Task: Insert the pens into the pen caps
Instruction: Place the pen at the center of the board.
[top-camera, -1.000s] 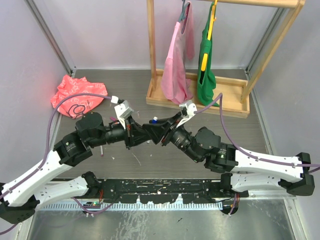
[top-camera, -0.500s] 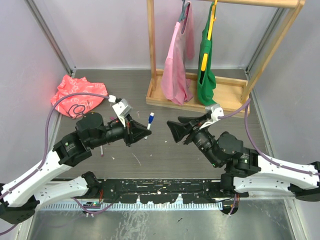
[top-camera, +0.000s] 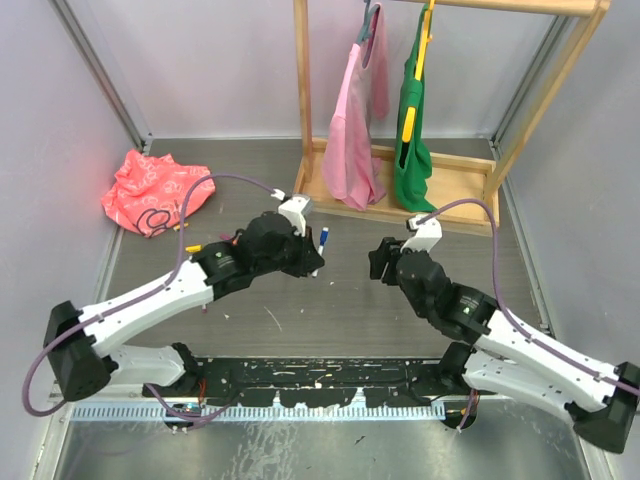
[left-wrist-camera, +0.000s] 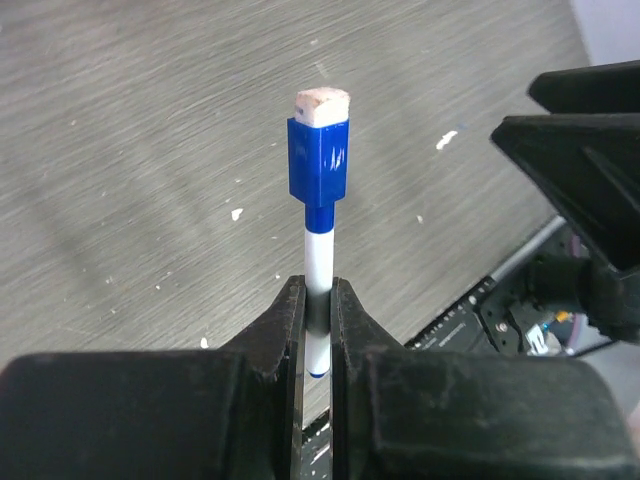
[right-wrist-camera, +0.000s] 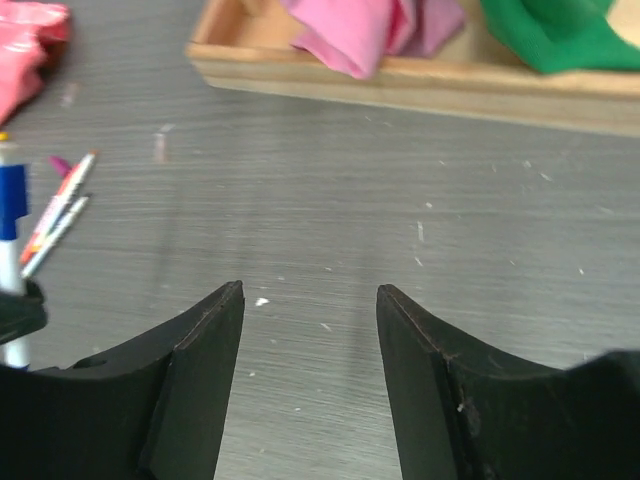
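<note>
My left gripper (left-wrist-camera: 318, 298) is shut on the white barrel of a pen (left-wrist-camera: 318, 250), which stands upright above the table. A blue pen cap (left-wrist-camera: 318, 160) with a pale end sits on its upper end. From the top view, this gripper (top-camera: 313, 259) holds the blue-capped pen (top-camera: 322, 238) near the table's middle. My right gripper (top-camera: 377, 264) faces it a short way to the right. It is open and empty (right-wrist-camera: 310, 290). Two more pens (right-wrist-camera: 58, 208) lie on the table at the left of the right wrist view.
A wooden rack (top-camera: 400, 195) with a pink and a green garment hanging on it stands at the back. A crumpled pink cloth (top-camera: 150, 185) lies at the back left. The black rail (top-camera: 320, 385) runs along the near edge, between the arm bases.
The two grippers met at the middle, then parted. My right gripper opened and drew back to the right. My left gripper kept the blue-capped pen and swung it rightward.
</note>
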